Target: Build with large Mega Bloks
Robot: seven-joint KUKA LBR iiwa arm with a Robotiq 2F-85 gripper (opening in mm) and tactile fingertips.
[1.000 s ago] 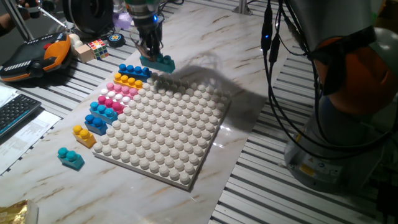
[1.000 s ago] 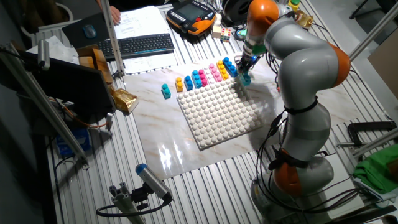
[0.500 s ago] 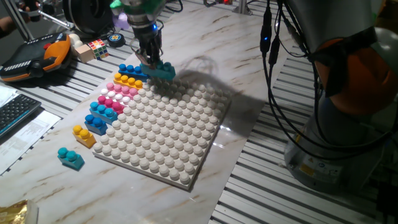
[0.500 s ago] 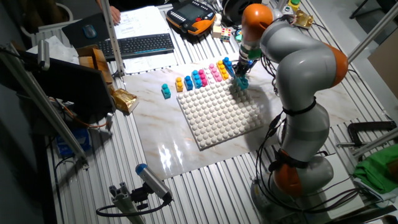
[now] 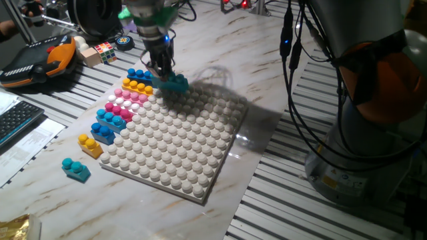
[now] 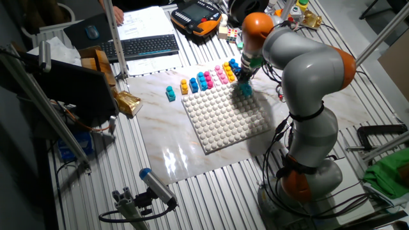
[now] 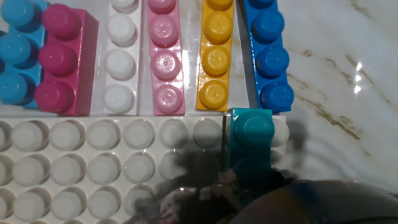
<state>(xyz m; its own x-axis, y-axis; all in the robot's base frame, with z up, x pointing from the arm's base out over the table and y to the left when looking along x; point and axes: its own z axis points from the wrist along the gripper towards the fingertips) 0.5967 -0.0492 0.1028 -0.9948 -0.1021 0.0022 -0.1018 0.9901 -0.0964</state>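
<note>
My gripper [image 5: 163,69] is shut on a teal brick [image 5: 173,83] and holds it low over the far left corner of the white studded baseplate [image 5: 180,143]. The other fixed view shows that gripper [image 6: 243,79] at the same corner. In the hand view the teal brick [image 7: 250,138] rests at the baseplate's edge row, just below the end of a blue brick [image 7: 268,53]. A yellow brick [image 7: 216,53], a pink brick [image 7: 165,56] and a white brick [image 7: 59,59] lie side by side beside it. My fingers are a dark blur at the bottom of that view.
More bricks line the baseplate's left edge, and a loose yellow one [image 5: 89,143] and a teal one [image 5: 75,169] lie on the marble. A puzzle cube [image 5: 103,50], an orange-black pendant [image 5: 37,61] and a keyboard [image 5: 13,120] stand farther left. Cables [image 5: 297,80] hang at the right.
The gripper has come down and slightly toward the front with the teal brick, from above the blue brick's end to the baseplate's corner.
</note>
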